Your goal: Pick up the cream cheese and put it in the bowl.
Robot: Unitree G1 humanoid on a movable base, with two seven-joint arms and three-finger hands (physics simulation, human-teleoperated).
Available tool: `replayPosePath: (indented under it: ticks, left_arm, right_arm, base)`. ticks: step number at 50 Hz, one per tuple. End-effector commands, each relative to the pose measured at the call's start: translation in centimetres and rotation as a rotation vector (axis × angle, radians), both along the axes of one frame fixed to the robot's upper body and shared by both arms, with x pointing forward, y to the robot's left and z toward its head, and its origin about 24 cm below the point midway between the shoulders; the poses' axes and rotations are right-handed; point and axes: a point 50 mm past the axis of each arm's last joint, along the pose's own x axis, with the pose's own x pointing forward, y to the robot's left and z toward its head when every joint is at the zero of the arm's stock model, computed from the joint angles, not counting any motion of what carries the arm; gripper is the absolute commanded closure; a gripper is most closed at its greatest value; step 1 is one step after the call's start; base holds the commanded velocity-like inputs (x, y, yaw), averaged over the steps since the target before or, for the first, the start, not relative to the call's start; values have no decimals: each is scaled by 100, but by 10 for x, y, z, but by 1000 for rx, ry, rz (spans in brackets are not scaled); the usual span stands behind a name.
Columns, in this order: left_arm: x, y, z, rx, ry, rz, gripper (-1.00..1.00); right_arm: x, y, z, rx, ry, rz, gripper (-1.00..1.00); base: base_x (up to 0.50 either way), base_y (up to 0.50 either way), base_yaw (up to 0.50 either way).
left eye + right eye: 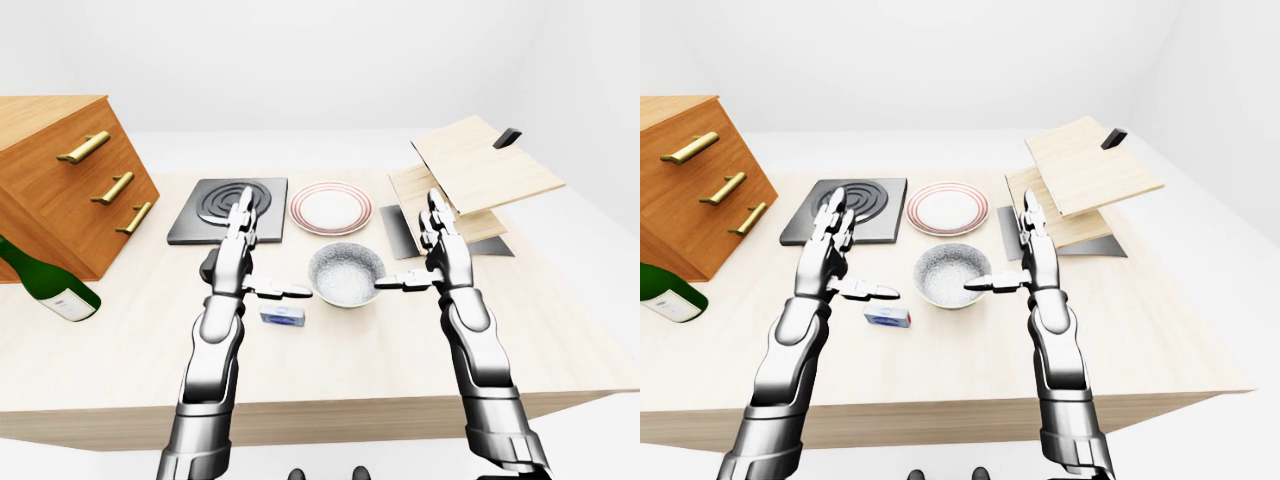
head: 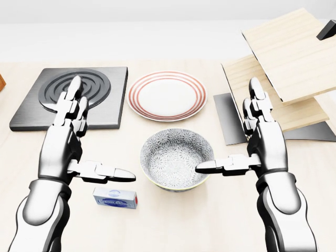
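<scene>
The cream cheese (image 2: 116,198) is a small blue and white box lying flat on the table, left of and below the bowl in the head view. The grey patterned bowl (image 2: 177,158) stands empty in the middle. My left hand (image 2: 84,134) is open, fingers up and thumb pointing right, just above the box and apart from it. My right hand (image 2: 247,134) is open, fingers up, its thumb reaching over the bowl's right rim.
A red-ringed white plate (image 2: 167,95) lies above the bowl, a black stove burner (image 2: 71,97) at the upper left. Stacked wooden boards (image 2: 286,58) are at the right. A wooden drawer cabinet (image 1: 60,180) and a green wine bottle (image 1: 50,285) stand far left.
</scene>
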Motion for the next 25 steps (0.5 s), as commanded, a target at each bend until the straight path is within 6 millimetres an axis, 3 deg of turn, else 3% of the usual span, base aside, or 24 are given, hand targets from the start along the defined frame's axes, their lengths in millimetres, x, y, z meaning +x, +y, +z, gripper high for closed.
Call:
replayPosePath:
  ticks: [1, 8, 14, 25]
  left_arm:
    - [2, -3, 6, 55, -25, -1, -100]
    - [-3, -9, 13, 299, -55, -55, -100]
    - [-4, -19, -14, 646, 73, -155, -100]
    - [0, -19, -21, 886, 120, -93, -100]
  right_arm:
    - [3, 1, -3, 7, 17, 0, -100]
    - [2, 2, -5, 6, 23, 8, -100]
    - [3, 1, -4, 4, 22, 4, -100]
    - [4, 1, -10, -3, 45, 8, -100]
  base:
    - [0, 0, 0]
    - [0, 0, 0]
    - [0, 0, 0]
    - [0, 0, 0]
